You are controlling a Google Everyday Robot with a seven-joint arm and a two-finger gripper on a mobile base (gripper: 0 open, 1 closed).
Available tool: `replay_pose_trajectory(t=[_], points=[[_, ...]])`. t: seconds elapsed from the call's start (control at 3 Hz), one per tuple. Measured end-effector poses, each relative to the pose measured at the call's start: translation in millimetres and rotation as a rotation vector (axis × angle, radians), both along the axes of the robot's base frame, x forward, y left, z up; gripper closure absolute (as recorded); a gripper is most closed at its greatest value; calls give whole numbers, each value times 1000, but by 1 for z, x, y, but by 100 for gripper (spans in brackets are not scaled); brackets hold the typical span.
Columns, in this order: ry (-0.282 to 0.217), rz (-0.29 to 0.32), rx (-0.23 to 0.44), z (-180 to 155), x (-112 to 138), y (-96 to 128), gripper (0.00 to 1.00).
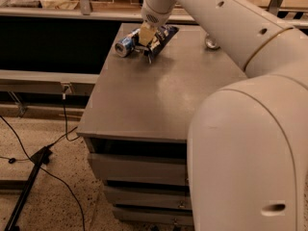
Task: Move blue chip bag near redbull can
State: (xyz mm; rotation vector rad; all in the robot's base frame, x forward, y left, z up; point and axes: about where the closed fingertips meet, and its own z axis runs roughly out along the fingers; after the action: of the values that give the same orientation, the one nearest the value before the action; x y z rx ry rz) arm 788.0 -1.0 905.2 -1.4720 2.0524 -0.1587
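Note:
The blue chip bag [162, 39] is a dark navy foil bag lying at the far left of the grey cabinet top [159, 95]. The redbull can [125, 43] lies on its side right beside the bag's left edge, its silver end facing the front left. My gripper [146, 47] reaches down from the white arm [202, 13] and sits over the bag's left end, between the bag and the can. The arm hides part of the bag's far side.
A plain silver can [211, 43] lies at the back right of the cabinet top, partly hidden by the arm. Drawers [139, 170] front the cabinet. A black cable and stand [33, 162] lie on the speckled floor at the left. A shelf runs along the back.

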Motion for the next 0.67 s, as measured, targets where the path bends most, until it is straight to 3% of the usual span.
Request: replay_pose_trajectory(t=[0.33,0.67], points=[[15,-21,-3,-13,0,-2,50],[19,-36,-1,-19,0,-2,28]])
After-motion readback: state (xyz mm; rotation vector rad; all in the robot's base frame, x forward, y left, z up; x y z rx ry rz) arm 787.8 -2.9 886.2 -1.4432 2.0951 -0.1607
